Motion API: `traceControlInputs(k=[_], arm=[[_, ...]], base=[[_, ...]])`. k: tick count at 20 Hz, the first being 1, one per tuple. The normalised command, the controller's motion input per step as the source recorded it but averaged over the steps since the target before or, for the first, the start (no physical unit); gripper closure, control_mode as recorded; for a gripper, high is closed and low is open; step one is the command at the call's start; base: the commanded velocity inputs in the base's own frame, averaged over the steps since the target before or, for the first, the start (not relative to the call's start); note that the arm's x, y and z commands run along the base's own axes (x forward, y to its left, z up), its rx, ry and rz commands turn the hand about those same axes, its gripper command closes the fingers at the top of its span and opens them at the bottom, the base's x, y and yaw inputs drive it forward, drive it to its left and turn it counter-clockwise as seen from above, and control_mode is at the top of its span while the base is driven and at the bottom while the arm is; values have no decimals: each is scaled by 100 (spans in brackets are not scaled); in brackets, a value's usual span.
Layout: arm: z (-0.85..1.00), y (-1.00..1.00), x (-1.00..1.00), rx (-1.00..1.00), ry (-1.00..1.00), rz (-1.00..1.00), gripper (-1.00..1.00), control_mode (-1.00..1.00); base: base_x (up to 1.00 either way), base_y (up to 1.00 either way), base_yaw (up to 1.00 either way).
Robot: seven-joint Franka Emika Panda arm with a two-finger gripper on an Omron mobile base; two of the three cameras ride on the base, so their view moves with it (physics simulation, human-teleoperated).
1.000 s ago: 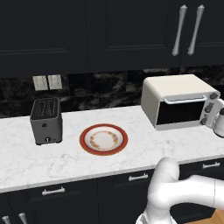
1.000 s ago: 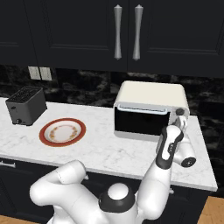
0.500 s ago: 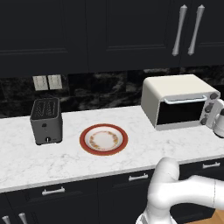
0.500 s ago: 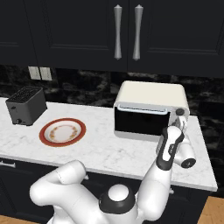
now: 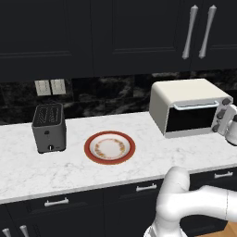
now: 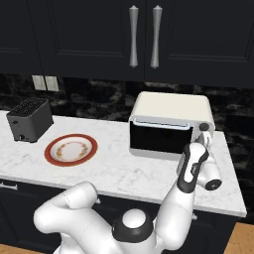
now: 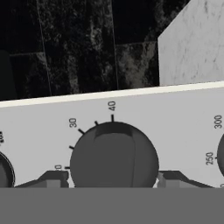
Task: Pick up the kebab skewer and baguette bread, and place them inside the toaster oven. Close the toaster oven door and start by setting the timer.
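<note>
The toaster oven [image 5: 185,98] [image 6: 171,106] stands cream-white at the counter's right end, and the toaster oven door [image 5: 190,119] [image 6: 158,140] is up and closed. My gripper [image 6: 202,143] [image 5: 219,121] [image 7: 113,179] is at the oven's right-hand knob panel. In the hand view a grey timer knob [image 7: 113,157] with dial numbers around it sits between my two fingertips [image 7: 52,179]. They flank it closely on both sides, jaws open. The kebab skewer and the baguette bread are hidden from view.
A red-rimmed plate [image 5: 109,147] [image 6: 71,149] lies mid-counter and a dark slot toaster [image 5: 48,127] [image 6: 30,119] stands at the left. Further knobs [image 7: 221,153] sit on either side of the timer knob. Dark cabinets hang above the oven.
The hand holds its place at the knob panel while its jaws narrow around the knob. Plate, slot toaster and oven have not moved.
</note>
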Motion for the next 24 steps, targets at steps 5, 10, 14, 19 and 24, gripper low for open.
traceControlInputs(k=[5,10,14,19,24], arm=[[0,0,0,10,0,-13,100,-100],[9,0,0,23,1,-27,100,-100],[21,0,0,32,4,-28,100,-100],[20,-3,-8,43,8,-20,100,-100],[26,-14,-30,51,6,-11,100,-100]], base=[[0,0,0],[0,0,0],[0,0,0],[0,0,0],[0,0,0]])
